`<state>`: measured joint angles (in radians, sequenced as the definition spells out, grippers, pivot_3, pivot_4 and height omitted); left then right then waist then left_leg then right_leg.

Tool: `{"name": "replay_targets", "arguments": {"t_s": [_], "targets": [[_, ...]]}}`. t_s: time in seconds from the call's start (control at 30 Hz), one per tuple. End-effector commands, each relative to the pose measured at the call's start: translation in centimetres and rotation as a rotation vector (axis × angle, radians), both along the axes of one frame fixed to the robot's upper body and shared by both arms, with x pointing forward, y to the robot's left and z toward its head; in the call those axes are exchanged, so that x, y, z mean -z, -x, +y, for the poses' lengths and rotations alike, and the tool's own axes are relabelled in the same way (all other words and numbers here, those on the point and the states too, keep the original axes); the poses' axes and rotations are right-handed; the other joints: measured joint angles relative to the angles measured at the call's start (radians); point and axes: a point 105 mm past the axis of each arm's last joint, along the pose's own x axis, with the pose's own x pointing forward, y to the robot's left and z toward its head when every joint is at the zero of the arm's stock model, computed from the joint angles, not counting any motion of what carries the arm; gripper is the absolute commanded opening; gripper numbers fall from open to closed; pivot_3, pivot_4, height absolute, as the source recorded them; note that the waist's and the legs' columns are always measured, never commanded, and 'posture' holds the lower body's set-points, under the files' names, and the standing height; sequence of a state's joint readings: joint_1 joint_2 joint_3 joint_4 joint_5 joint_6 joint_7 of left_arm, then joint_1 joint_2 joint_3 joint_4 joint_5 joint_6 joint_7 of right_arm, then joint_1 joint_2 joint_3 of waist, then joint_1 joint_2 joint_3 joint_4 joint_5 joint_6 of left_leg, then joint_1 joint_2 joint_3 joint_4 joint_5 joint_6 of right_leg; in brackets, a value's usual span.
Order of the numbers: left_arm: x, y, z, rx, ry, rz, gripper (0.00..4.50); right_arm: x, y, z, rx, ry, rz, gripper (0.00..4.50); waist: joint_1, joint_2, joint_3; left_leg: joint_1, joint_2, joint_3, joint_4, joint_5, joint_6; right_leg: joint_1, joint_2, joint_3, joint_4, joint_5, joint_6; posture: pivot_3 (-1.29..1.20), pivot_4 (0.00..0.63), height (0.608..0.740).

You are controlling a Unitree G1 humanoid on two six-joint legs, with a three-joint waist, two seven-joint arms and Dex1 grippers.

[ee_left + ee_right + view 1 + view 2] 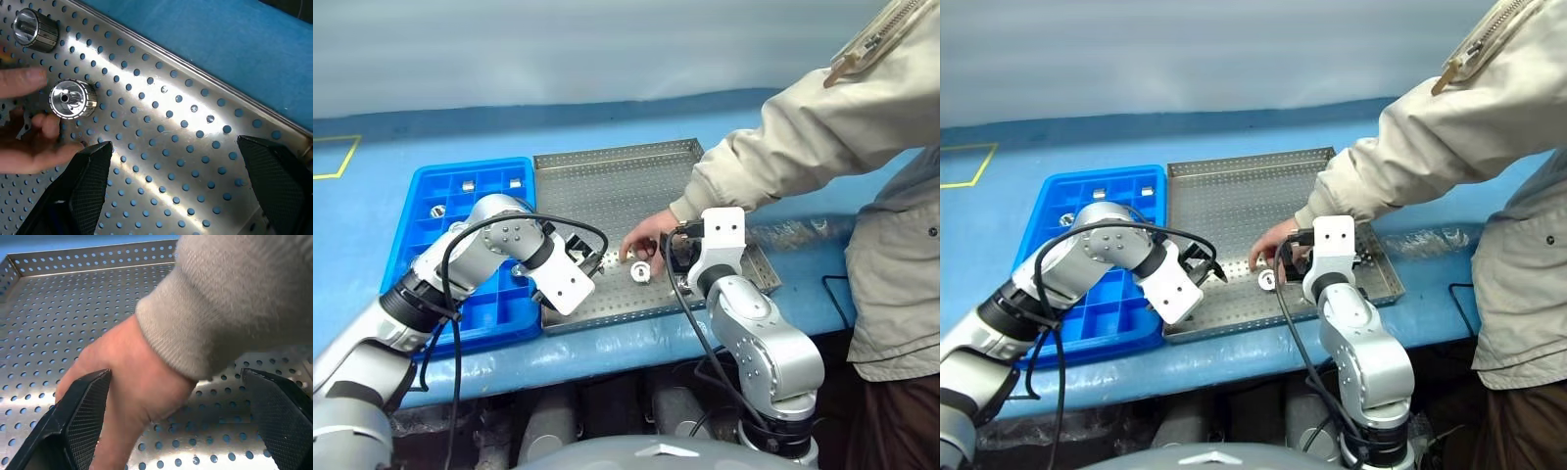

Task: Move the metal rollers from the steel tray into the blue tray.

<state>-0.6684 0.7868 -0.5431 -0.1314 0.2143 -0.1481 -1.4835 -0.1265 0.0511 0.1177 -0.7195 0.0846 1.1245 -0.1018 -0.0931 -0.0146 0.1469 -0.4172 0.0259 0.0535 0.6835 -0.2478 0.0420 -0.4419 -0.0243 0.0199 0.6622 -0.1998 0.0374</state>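
The steel tray (607, 186) lies in the middle of the blue table, with the blue tray (419, 201) against its left side. Two metal rollers show in the left wrist view, one (73, 99) beside a person's fingers and one (35, 29) farther off. The nearer roller (641, 271) lies on the tray floor just under the person's hand (644, 238). My left gripper (587, 257) hangs open over the tray's front left part, pointing down, nothing between its fingers (88, 171). My right gripper (673, 257) stands open, close behind the person's hand.
A person in a beige jacket (822, 127) stands at the right and reaches an arm across the steel tray in front of my right gripper. A few rollers (467, 184) sit in the blue tray's far compartments. A yellow table marking (337, 157) lies at the far left.
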Motion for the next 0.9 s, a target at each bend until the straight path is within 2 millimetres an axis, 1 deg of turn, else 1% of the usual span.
{"name": "replay_targets", "arguments": {"t_s": [0.03, 0.13, 0.23, 0.4, 0.57, 0.77, 0.9], "targets": [[-1.0, 0.4, -0.1, -0.010, 0.035, -0.027, 4.49, -1.2, 0.1, 0.2, -0.012, -0.010, -0.049, 4.50, 0.000, 0.000, 0.000, 0.000, 0.000, 0.000, 0.000, 0.000, 0.000, 0.000, 0.000, 0.000, 0.000, 0.000, 0.000, -0.11, 0.150, 0.740], [-1.0, 0.8, -0.2, -0.039, 0.065, -0.012, 4.49, -1.2, 0.1, 0.2, -0.015, -0.008, -0.048, 4.50, 0.000, 0.000, 0.000, 0.000, 0.000, 0.000, 0.000, 0.000, 0.000, 0.000, 0.000, 0.000, -0.001, 0.000, 0.000, -0.11, 0.150, 0.740], [-1.3, 1.0, -0.5, -0.093, 0.132, -0.002, 4.49, -1.2, 0.1, 0.2, -0.016, -0.004, -0.047, 4.50, -0.001, 0.000, 0.000, 0.000, 0.000, 0.000, 0.000, 0.000, 0.000, 0.000, 0.000, 0.000, 0.000, 0.000, 0.000, -0.13, 0.150, 0.740], [-2.5, 1.3, -1.2, -0.283, 0.342, 0.043, 4.49, -1.1, 0.4, 0.1, -0.009, -0.004, -0.042, 4.50, -0.004, 0.000, 0.000, 0.000, 0.000, 0.000, 0.000, 0.000, 0.000, 0.000, 0.000, 0.000, -0.001, 0.000, 0.000, -0.14, 0.150, 0.740], [-3.2, 0.4, -0.9, -0.557, 0.544, 0.042, 4.49, -0.9, 0.5, 0.4, -0.018, -0.006, -0.034, 4.50, -0.003, 0.000, 0.000, 0.000, 0.000, 0.000, 0.000, 0.000, 0.000, 0.000, 0.000, 0.000, 0.000, 0.000, 0.000, -0.12, 0.150, 0.740], [-2.2, 0.4, 0.5, -0.812, 0.646, 0.017, 4.49, -0.7, 0.0, 1.2, -0.066, -0.001, -0.029, 4.50, 0.000, 0.000, 0.000, 0.002, 0.001, 0.000, -0.001, 0.000, 0.000, 0.001, 0.000, 0.000, 0.000, 0.000, 0.000, -0.08, 0.150, 0.740], [-1.8, -0.2, 0.3, -0.958, 0.753, 0.003, 4.49, -0.3, -0.6, 1.7, -0.094, 0.007, -0.023, 4.50, 0.014, -0.001, 0.000, 0.002, 0.000, -0.001, -0.001, 0.000, 0.000, 0.002, 0.000, -0.001, -0.001, 0.000, 0.000, -0.06, 0.150, 0.740]]}}
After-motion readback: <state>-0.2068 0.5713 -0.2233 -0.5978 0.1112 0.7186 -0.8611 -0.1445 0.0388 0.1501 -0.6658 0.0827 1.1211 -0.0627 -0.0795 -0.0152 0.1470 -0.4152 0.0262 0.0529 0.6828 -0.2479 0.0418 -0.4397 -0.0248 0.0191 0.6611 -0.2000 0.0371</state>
